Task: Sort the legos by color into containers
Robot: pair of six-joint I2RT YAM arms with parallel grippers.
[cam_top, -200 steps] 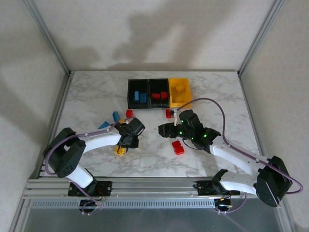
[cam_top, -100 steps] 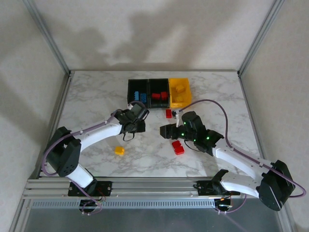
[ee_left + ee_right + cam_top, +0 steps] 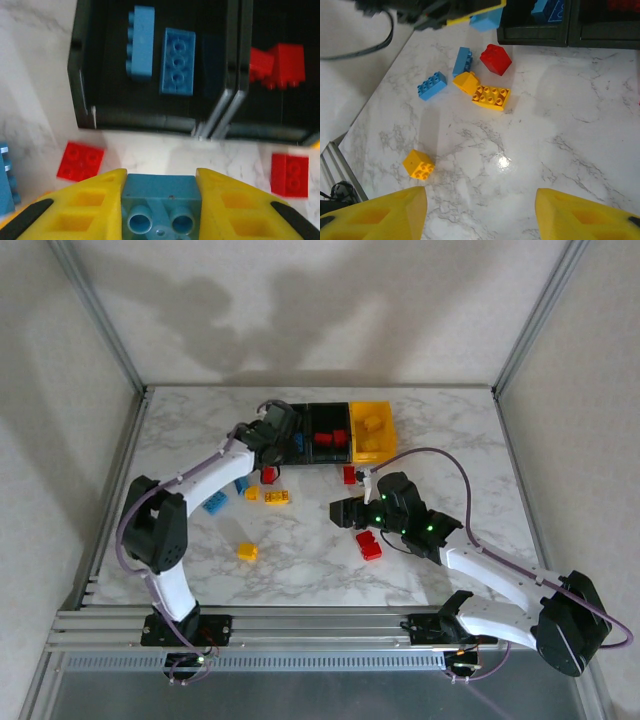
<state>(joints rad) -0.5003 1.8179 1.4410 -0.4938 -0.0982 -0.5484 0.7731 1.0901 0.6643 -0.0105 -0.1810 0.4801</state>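
Left tool [image 3: 160, 212] is pressed onto a small blue studded plastic brick [image 3: 160, 190], pinching its two flat side walls. It holds the brick just short of the leftmost black open-top plastic bin [image 3: 150, 122] (two blue bricks [image 3: 177, 62] lie inside). Right tool [image 3: 480, 215] is spread and empty above the white marbled counter [image 3: 560, 125]. Judgement: the brick is light, rigid and smooth-walled. Parallel sides give the surest hold; corners or studs would likely slip.

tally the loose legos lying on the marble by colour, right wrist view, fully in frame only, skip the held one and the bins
blue studded plastic bricks: 2
yellow studded plastic bricks: 3
red studded plastic brick: 1
total: 6
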